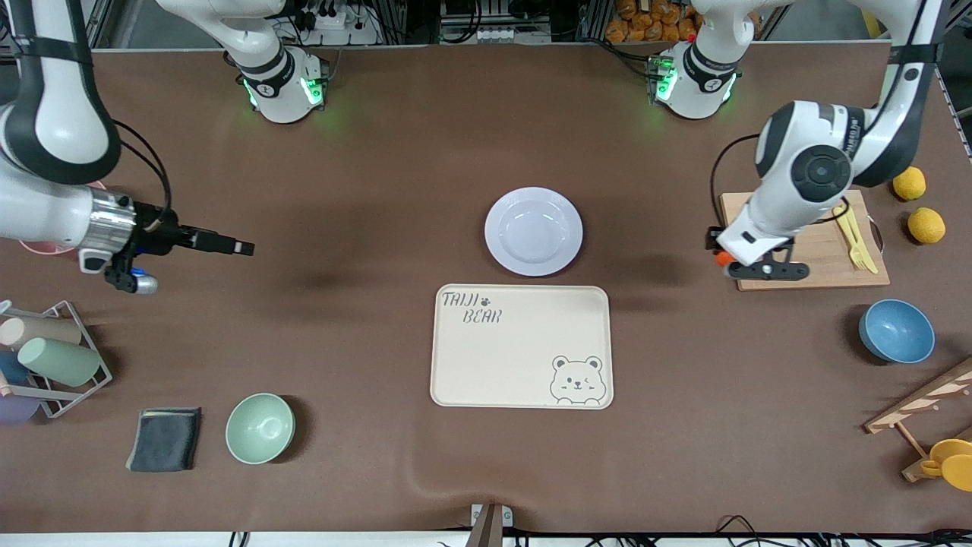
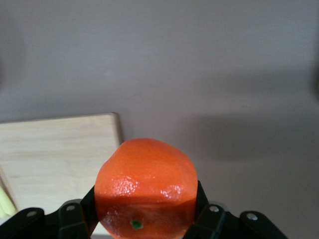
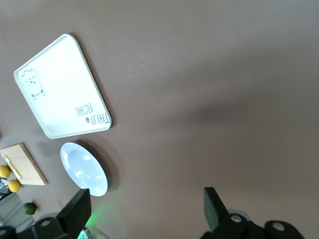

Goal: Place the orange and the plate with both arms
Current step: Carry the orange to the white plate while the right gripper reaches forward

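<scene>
The orange (image 2: 146,186) sits clamped between the left gripper's (image 2: 144,219) fingers, held in the air over the edge of the wooden cutting board (image 1: 824,247) at the left arm's end of the table (image 1: 364,190); in the front view only a sliver of it seems to show. The plate (image 1: 534,231) lies empty mid-table, just beside the bear-printed tray (image 1: 521,346) and farther from the front camera. The right gripper (image 3: 144,209) hovers over bare table at its own end, fingers spread wide.
</scene>
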